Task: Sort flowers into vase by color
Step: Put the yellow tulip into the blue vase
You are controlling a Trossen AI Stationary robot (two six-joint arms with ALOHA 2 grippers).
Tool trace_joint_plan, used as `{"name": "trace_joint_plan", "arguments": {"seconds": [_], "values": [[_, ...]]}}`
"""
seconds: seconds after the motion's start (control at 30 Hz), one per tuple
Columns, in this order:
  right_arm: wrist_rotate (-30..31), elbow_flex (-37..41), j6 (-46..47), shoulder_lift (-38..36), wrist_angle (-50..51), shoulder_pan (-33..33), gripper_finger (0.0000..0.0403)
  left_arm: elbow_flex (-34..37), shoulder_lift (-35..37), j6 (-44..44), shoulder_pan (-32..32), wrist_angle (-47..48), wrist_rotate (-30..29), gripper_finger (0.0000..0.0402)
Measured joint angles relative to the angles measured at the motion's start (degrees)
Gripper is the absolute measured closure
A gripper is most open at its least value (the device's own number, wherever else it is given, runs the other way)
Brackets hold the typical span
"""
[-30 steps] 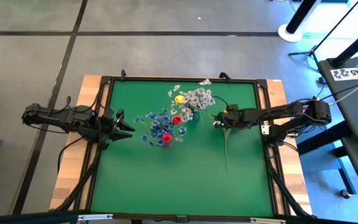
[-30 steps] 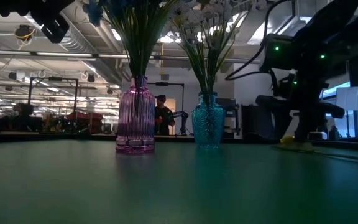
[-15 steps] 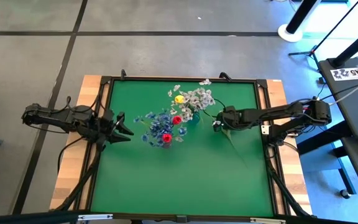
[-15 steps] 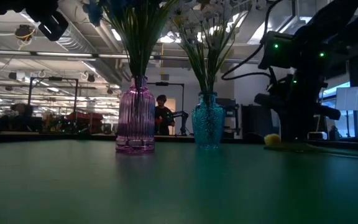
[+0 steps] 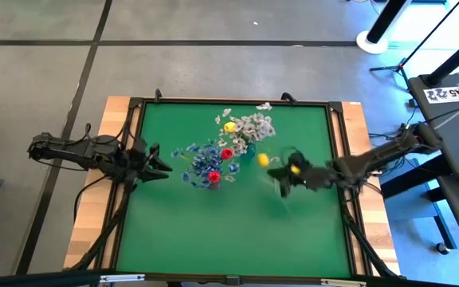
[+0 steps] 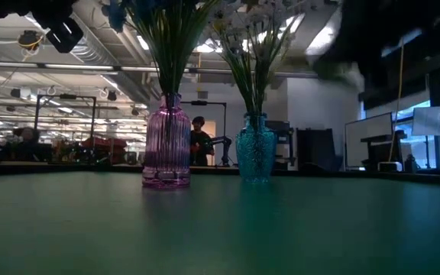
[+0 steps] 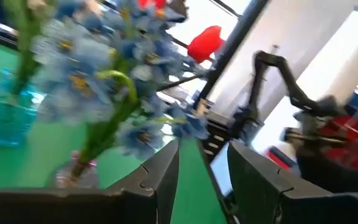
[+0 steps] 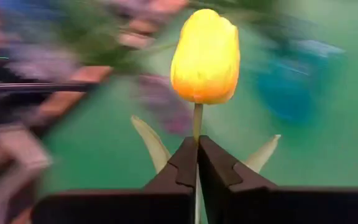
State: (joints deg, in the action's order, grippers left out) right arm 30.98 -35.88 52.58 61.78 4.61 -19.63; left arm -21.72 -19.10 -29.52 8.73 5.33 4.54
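Note:
A purple vase (image 6: pixel 166 149) holds blue sprays (image 5: pixel 201 159) and red buds (image 5: pixel 226 153). Right of it, a teal vase (image 6: pixel 256 147) holds white sprays (image 5: pixel 251 127) and a yellow bud (image 5: pixel 229 126). Both vases stand on the green table. My right gripper (image 5: pixel 276 170), right of the vases, is shut on a yellow tulip (image 5: pixel 262 159), whose bud (image 8: pixel 205 56) shows just past the fingertips. My left gripper (image 5: pixel 154 166) stands open left of the blue sprays (image 7: pixel 104 68) with nothing between its fingers. My right gripper pinches the yellow tulip's thin stem (image 8: pixel 197 127) just below the bud, between the tips of its two fingers. The bud stands free beyond the fingertips, with a pale leaf (image 8: pixel 148 143) on either side. The flower is lifted clear of the table.
The green mat sits in a dark frame (image 5: pixel 229 102) on a wooden table. Bare mat (image 5: pixel 229 231) lies on the near side of the vases. Beyond the far edge the low view shows a room with a person (image 6: pixel 198 141) standing far back.
My right gripper has shut on the yellow tulip, which lay on the mat, and has raised it clear while moving toward the table's near edge. The long stem no longer lies on the mat. My left gripper has stayed in place, still open.

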Motion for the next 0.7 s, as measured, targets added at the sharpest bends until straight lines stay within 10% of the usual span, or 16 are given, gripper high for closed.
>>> {"name": "trace_joint_plan", "arguments": {"seconds": [0.33, 0.5, 0.7], "values": [[29.6, -0.1, -52.9, 10.1, -62.8, -12.6, 0.0401, 0.0, 0.0, 2.7, 0.0, -2.4, -6.6, 0.0269], [18.4, -0.1, -71.7, 18.3, -90.2, -6.1, 0.0401, 0.0, 0.0, 6.4, 0.0, -2.4, -6.6, 0.0269], [6.6, -1.2, -77.4, 22.1, -94.3, 2.9, 0.0402, 0.0, 0.0, 6.0, 0.0, -2.4, -6.5, 0.0269]]}}
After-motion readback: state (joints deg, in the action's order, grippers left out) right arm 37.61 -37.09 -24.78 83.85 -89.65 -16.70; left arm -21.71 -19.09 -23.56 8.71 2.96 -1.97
